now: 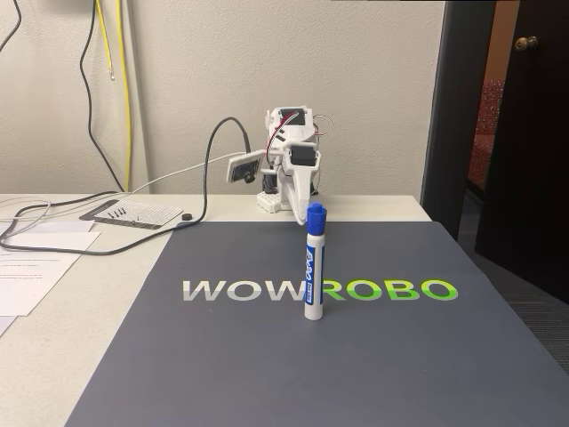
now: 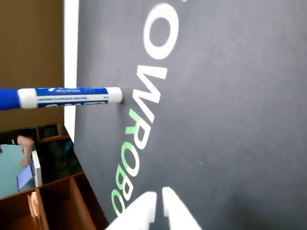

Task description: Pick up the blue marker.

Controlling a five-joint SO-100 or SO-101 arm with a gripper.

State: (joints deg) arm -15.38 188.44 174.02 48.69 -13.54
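Your fingers sat at the bottom edge of the wrist view, white tips nearly together w/ just a thin slit between, clenched on nothing, hanging over the dark mat. In the fixed view your arm was folded up at the back of the worktop, near the wall, well apart from the marker; fingers hard to make out there. The marker stood upright on the mat, blue cap on top, base resting between the "WOW" and "ROBO" lettering. In the wrist view, which lay on its side, the marker ran across the pic, cap toward the left edge, base touching the mat by the "W". Cables trailed off the arm to the left in the fixed view, past papers on the worktop.
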